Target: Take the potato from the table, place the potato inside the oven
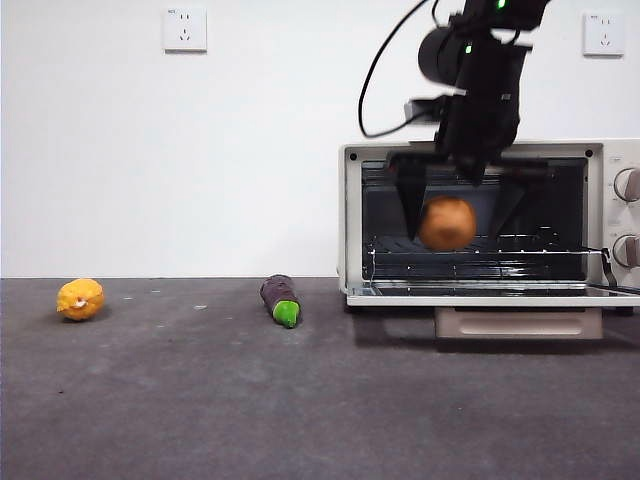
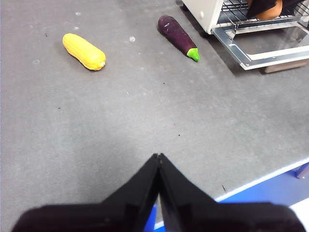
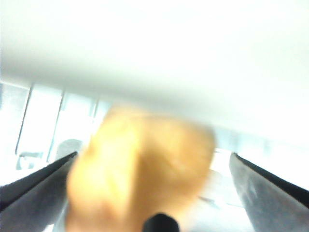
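Grey table (image 1: 200,400): rough, matte, before a white wall.
Potato (image 1: 447,223): orange-brown oval, blurred, at cream oven (image 1: 480,150) mouth.
Right gripper (image 1: 458,205): jaws spread.
Left gripper (image 2: 158,162): pressed together.

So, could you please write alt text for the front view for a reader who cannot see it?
A potato rests in the open oven mouth between the spread jaws of the right tool, which reaches down from above. To the left on the grey table lie an eggplant and a small yellow fruit.
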Robot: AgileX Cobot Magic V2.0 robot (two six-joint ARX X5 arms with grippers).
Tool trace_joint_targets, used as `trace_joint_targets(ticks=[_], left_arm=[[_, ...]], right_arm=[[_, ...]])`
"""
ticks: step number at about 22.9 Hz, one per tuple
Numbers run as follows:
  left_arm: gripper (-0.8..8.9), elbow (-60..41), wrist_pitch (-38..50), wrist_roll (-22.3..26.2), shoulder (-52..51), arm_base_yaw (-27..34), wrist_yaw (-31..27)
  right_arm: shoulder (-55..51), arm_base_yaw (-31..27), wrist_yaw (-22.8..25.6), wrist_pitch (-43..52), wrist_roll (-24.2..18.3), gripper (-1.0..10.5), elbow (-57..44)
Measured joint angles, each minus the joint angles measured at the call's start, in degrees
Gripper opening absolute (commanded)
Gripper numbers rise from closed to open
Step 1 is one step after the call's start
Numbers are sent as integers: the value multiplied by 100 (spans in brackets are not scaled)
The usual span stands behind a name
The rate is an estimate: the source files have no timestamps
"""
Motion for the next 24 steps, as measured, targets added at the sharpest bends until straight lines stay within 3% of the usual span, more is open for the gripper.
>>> trace_joint_targets(ticks=[5, 9, 13, 17, 21, 24], left_arm=[[-5, 0, -2, 0, 0, 0, 138], [-5, 0, -2, -11, 2, 0, 142], [-6, 0, -2, -214, 157, 0, 105], [-6, 0, 293, -260, 562, 0, 127], [-7, 0, 1268, -203, 1191, 0, 164], [-8, 0, 2118, 24, 1792, 0, 389]], right_arm=[[-734, 9, 146, -208, 2, 607, 2], [-1360, 131, -380, -909, -17, 598, 2], [-2179, 365, -435, -1331, -160, 582, 2], [-2907, 649, -435, -1517, -214, 360, 2], [-3713, 979, -431, -1803, -234, 29, 2], [-4262, 1202, -258, -2092, -238, -8, 2]])
